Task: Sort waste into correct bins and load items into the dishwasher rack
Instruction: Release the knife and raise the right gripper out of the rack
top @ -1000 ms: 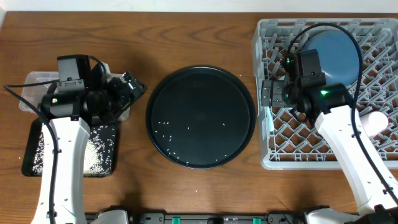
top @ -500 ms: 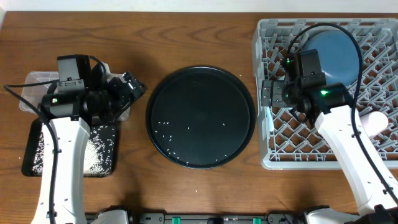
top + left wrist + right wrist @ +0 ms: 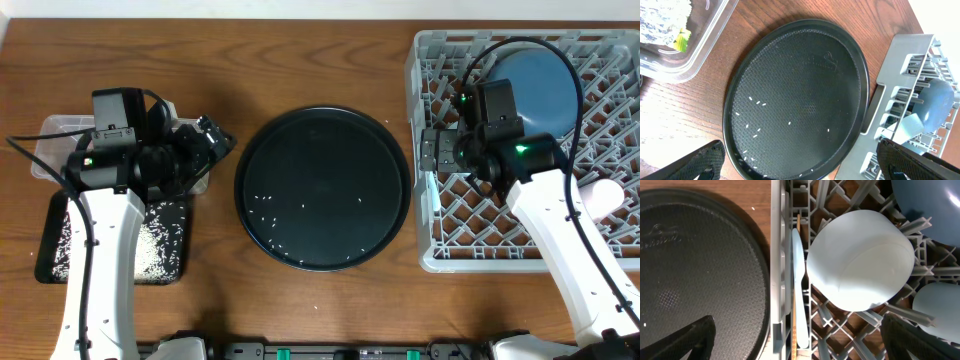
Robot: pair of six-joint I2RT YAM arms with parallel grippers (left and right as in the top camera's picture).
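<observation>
Both arms are wearing white shells with chunky black joints. The left arm (image 3: 100, 240), left of frame, is carrying a boxy black camera (image 3: 118, 108) and showing a tiny lit LED. The right arm (image 3: 565, 235) is glowing green in two spots. Black cables (image 3: 540, 45) are looping off each. The fingers (image 3: 700, 162) are looking matte black.
</observation>
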